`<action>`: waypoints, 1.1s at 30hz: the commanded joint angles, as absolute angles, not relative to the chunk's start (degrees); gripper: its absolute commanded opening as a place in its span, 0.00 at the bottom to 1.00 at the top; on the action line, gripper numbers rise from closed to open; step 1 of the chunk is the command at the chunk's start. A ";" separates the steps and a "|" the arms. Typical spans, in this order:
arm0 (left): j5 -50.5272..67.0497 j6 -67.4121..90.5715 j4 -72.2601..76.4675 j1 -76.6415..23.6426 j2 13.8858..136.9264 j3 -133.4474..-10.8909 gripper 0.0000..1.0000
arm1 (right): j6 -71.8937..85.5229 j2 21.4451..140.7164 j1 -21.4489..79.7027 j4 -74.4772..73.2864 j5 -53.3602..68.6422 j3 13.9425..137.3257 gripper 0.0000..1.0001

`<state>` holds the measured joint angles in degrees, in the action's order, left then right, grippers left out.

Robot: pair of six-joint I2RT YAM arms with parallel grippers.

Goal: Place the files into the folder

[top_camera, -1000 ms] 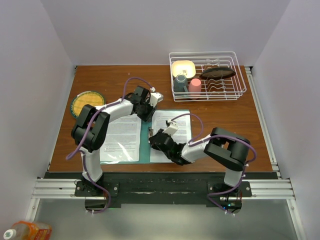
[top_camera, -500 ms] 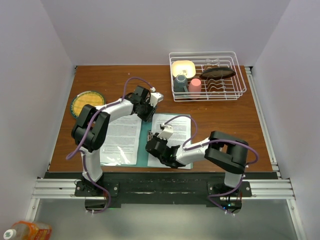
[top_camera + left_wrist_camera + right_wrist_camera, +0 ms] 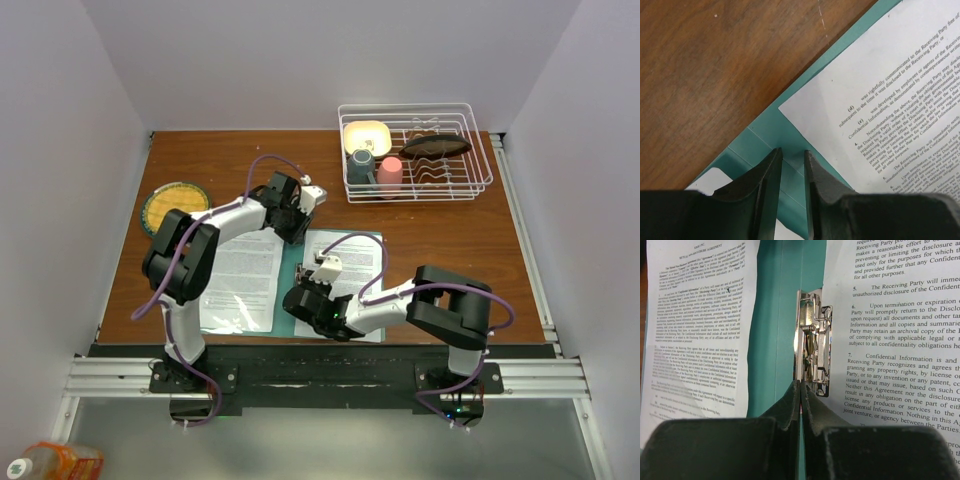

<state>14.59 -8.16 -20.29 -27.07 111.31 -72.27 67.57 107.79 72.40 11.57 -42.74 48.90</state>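
Note:
The teal folder (image 3: 289,268) lies open on the table with a printed file (image 3: 240,280) on its left leaf and another file (image 3: 358,262) on its right leaf. My left gripper (image 3: 293,230) rests at the far end of the crease. In the left wrist view its fingers (image 3: 771,170) stand a narrow gap apart over bare teal card (image 3: 765,137), beside a sheet (image 3: 890,100). My right gripper (image 3: 299,288) sits lower on the crease. Seen from the right wrist, that gripper (image 3: 801,385) is shut, its tips at the near end of a metal clip (image 3: 814,340).
A white wire dish rack (image 3: 415,150) at the back right holds a yellow bowl, two cups and a dark dish. A round yellow-green plate (image 3: 174,205) lies at the left on the brown table (image 3: 450,230). White walls close in on three sides.
My right gripper has slid slightly toward the near edge, staying at the crease by the clip. The left arm has stayed put.

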 commanded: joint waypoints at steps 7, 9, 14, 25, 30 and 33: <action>16.88 -10.28 -26.81 -30.05 104.06 -69.35 0.31 | 65.30 118.47 74.44 -19.42 -29.88 41.22 0.02; 16.79 -10.37 -26.54 -30.58 104.76 -68.91 0.31 | 65.30 118.56 74.36 -19.69 -29.88 41.40 0.02; 15.91 -10.11 -26.45 -30.67 104.51 -69.61 0.30 | 63.90 115.59 74.36 -21.35 -31.02 42.62 0.04; 12.48 -15.01 -32.25 -19.35 97.48 -73.74 0.31 | 52.84 106.53 68.83 -28.21 -34.10 52.20 0.34; 7.56 -18.45 -29.10 -13.89 95.18 -66.20 0.31 | 40.01 100.91 64.95 -27.07 -33.66 57.38 0.51; 6.06 -18.81 -27.16 -13.19 95.97 -63.90 0.31 | 30.87 98.09 65.91 -24.79 -32.53 59.85 0.53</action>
